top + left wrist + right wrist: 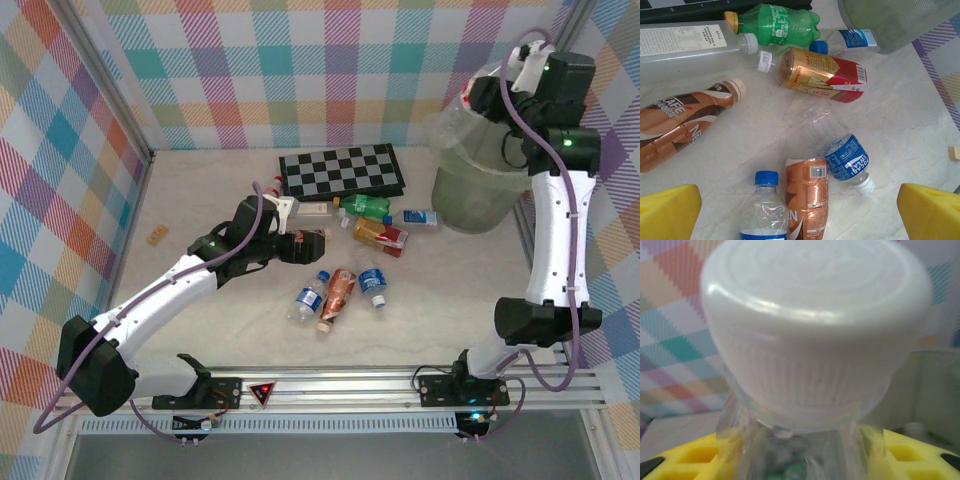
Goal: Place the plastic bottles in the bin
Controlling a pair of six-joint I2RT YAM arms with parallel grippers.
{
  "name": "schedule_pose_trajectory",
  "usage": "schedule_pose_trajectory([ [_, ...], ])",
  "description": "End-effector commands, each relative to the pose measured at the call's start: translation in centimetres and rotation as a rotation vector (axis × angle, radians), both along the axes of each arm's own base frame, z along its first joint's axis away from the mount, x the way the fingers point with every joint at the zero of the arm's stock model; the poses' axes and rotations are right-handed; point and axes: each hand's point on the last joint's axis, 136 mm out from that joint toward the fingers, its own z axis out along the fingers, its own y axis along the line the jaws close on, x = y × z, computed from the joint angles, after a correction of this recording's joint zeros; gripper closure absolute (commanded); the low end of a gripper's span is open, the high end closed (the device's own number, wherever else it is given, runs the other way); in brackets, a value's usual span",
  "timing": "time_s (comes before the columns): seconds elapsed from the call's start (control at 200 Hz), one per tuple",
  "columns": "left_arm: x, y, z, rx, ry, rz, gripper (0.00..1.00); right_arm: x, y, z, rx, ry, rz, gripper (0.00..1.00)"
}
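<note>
One clear white-capped bottle [815,340] is pinched between the right gripper's [483,97] yellow fingers and held up over the bag-lined bin [462,205]. What the bin holds cannot be made out. The left gripper [799,210] hovers over the table [900,125] with its jaws spread wide. A copper-labelled bottle [806,197] and a blue-capped bottle [765,205] lie between its fingertips, untouched. A Pocari Sweat bottle [845,155] lies just beyond.
</note>
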Motion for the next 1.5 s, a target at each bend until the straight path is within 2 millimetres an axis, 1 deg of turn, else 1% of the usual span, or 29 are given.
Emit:
schedule_pose_trajectory([
  [0.0,-0.6,0.3,-0.4,0.003,0.018,0.008,0.00,0.9,-4.0,0.1,-0.143,-0.001,-0.152,0.47],
  [0.09,-0.7,0.5,-0.5,0.004,0.017,0.015,0.00,2.2,-5.9,-1.0,-0.210,0.018,-0.205,0.47],
  [0.23,-0.7,0.9,-0.6,0.013,0.022,0.038,0.00,4.2,-7.3,-3.6,-0.284,0.081,-0.246,0.48],
  [0.32,-0.7,1.0,-0.8,0.018,0.027,0.041,0.00,5.0,-8.1,-5.5,-0.313,0.125,-0.270,0.48],
  [0.42,-0.7,1.0,-0.9,0.017,0.033,0.043,0.00,5.8,-8.5,-7.7,-0.329,0.185,-0.275,0.48],
  [0.485,-0.7,1.1,-0.9,0.018,0.031,0.044,0.00,6.2,-9.0,-9.4,-0.343,0.237,-0.285,0.48],
  [0.6,-0.8,1.2,-0.9,0.023,0.033,0.047,0.00,6.9,-9.3,-12.4,-0.360,0.326,-0.276,0.48],
  [0.745,-0.8,1.4,-1.1,0.032,0.035,0.050,0.00,7.8,-9.1,-15.3,-0.356,0.423,-0.246,0.48],
  [0.86,-0.7,1.9,-1.7,0.064,0.048,0.077,0.00,8.6,-9.4,-17.4,-0.348,0.492,-0.231,0.47],
  [0.915,-0.8,2.1,-2.2,0.080,0.061,0.082,0.00,8.9,-9.5,-18.2,-0.342,0.519,-0.227,0.47],
  [1.015,-0.8,2.2,-2.4,0.089,0.069,0.082,0.00,9.6,-9.8,-19.3,-0.334,0.542,-0.227,0.46],
  [1.24,-0.7,2.4,-2.1,0.095,0.062,0.094,0.00,10.3,-10.3,-22.7,-0.292,0.608,-0.228,0.42],
  [1.3,-0.6,2.4,-2.1,0.095,0.061,0.096,0.00,10.5,-10.4,-23.5,-0.277,0.620,-0.227,0.39],
  [1.415,-0.6,2.3,-2.2,0.093,0.065,0.099,0.00,10.8,-10.3,-24.1,-0.259,0.625,-0.218,0.36],
  [1.495,-0.5,2.3,-2.2,0.091,0.067,0.100,0.00,10.9,-10.3,-24.3,-0.248,0.626,-0.219,0.27],
])
